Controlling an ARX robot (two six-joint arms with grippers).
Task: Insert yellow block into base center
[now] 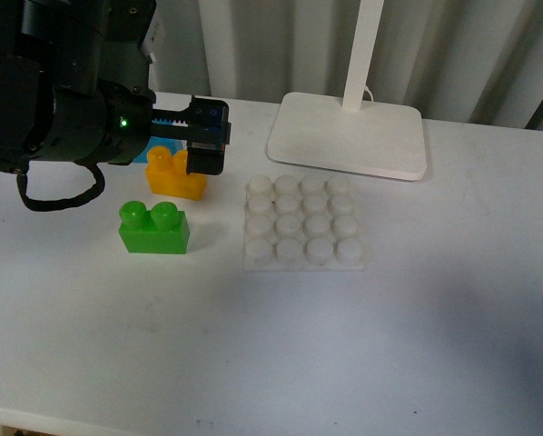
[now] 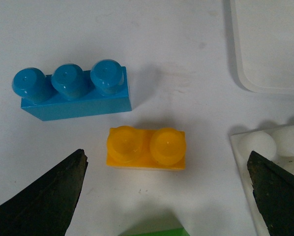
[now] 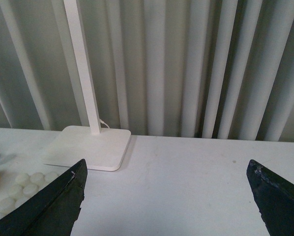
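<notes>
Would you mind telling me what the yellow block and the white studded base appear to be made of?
The yellow block looks like moulded hard plastic with a smooth, slightly glossy finish: its rounded studs catch soft highlights. The base also seems to be plastic, matte to faintly translucent white, with uniformly moulded round studs; I cannot be certain of either.

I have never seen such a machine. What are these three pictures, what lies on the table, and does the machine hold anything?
This is a robot with two arms, each ending in a claw. One picture is taken from the robot's body, looking forward. The other two come from cameras on the wrists, so the dark wedges at their lower corners are claw fingers.

On the white table lie a yellow block, a green block, a blue block, a white studded base and a lamp foot.

The left claw hangs open over the yellow block without gripping it. The right claw is open too, looking over the table toward a curtain. Nothing is held.
</notes>
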